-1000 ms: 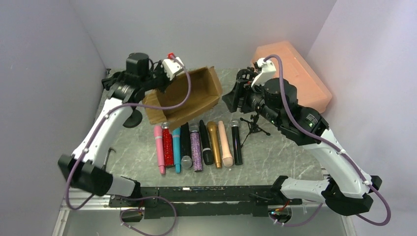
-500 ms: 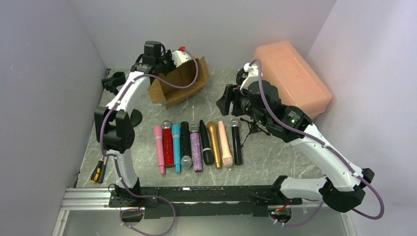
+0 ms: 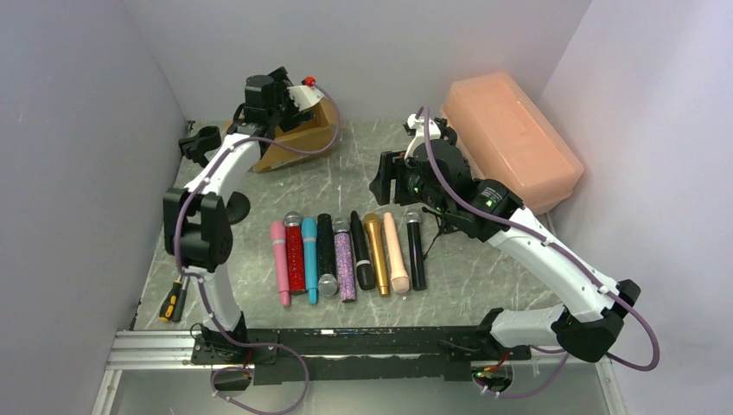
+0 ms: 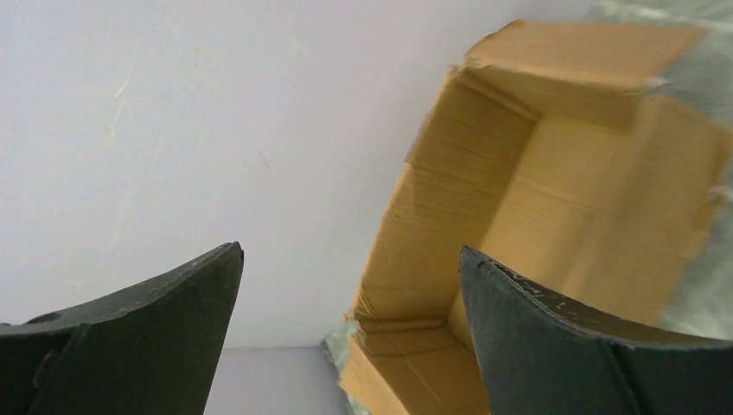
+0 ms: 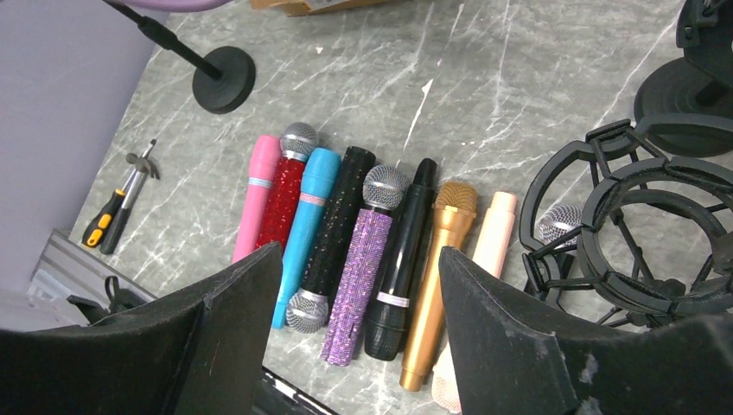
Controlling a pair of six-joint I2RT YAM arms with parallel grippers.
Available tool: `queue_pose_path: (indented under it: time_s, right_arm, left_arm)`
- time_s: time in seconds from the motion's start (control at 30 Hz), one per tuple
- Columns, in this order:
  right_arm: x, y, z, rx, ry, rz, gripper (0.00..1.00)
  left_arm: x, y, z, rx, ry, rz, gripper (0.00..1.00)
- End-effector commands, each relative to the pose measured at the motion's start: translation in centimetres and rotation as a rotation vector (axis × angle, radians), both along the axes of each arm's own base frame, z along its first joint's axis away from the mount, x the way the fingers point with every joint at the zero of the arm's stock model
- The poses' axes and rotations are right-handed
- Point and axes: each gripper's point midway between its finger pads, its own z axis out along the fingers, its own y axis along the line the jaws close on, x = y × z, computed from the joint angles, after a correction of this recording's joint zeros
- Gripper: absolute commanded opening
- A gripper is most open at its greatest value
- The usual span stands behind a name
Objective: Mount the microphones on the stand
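Worktop point(image 3: 467, 285): grey marble, pale walls point(image 3: 363, 52) | microphones point(image 3: 346, 255): centre row | cardboard box point(image 3: 307, 138): 11 o'clock | left jaws, right jaws: apart, empty

The worktop point(image 5: 484, 95) looks like smooth grey stone veined in white, with a faint gloss. The cardboard box point(image 4: 562, 199) is matt brown, ribbed inside and ragged at its torn edges. Coarse glitter covers the red microphone point(image 5: 281, 203), purple microphone point(image 5: 359, 285) and black microphone point(image 5: 337, 220). The gold microphone point(image 5: 432, 285) has a metallic sheen. The pink microphone point(image 5: 253, 207), blue microphone point(image 5: 302, 225) and peach microphone point(image 5: 494, 238) look like smooth plastic. The mesh heads point(image 5: 385, 187) are silvery wire. The fingers point(image 5: 510, 346) are matt black, grainy and scuffed.
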Motion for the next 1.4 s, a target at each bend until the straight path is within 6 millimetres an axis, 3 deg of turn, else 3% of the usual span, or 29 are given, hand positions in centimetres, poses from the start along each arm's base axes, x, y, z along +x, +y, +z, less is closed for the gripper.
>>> queue_pose_path:
  time_s: [0.0,0.1,0.17,0.27,0.4,0.53,0.63,0.73,0.9,1.03,1.2,1.37]
  right_arm:
    - [0.1,0.1,1.0,0.027,-0.024,0.002,0.69]
    - [-0.3,-0.1,0.2,0.005,-0.002,0.009,0.67]
    - [-0.4,-0.2,-0.3,-0.008,0.012,0.012,0.67]
    - [-0.8,-0.3,-0.7,-0.004,0.02,0.019,0.67]
    - [-0.7,0.6,-1.4,-0.016,0.044,0.048,0.69]
    - [-0.4,2.4,-3.0,-0.025,0.099,0.074,0.69]
    - [-0.5,3.6,-4.2,-0.041,0.122,0.085,0.69]
    - [-0.5,4.5,-4.9,-0.056,0.132,0.094,0.7]
    - [-0.8,5.6,-5.2,-0.055,0.116,0.106,0.7]
    - [-1.0,5.7,-5.3,-0.055,0.109,0.106,0.7]
    - [-1.1,5.4,-5.8,-0.059,0.107,0.099,0.7]
    - [-1.0,5.3,-5.9,-0.046,0.091,0.092,0.7]
  left_arm:
    - [-6.8,-3.3,7.9,-0.163,-0.013,-0.121,1.0]
    - [-11.9,-5.4,7.3,-0.318,0.163,-0.157,0.99]
    - [-15.8,-5.8,7.1,-0.434,0.292,-0.148,0.99]
    - [-20.8,-5.4,8.8,-0.547,0.386,-0.12,0.99]
    - [-25.6,-2.0,12.6,-0.631,0.373,-0.03,0.99]
    - [-28.5,4.0,15.1,-0.723,0.307,0.109,0.99]
    - [-29.3,9.6,14.8,-0.718,0.217,0.271,0.99]
    - [-29.6,13.9,13.3,-0.758,0.183,0.375,1.0]
    - [-28.3,19.4,7.4,-0.836,0.213,0.553,0.99]
    - [-27.0,20.4,2.7,-0.854,0.222,0.573,0.99]
    - [-24.9,20.3,0.3,-0.874,0.2,0.498,0.99]
    - [-22.6,20.6,-0.7,-0.94,0.168,0.462,0.99]
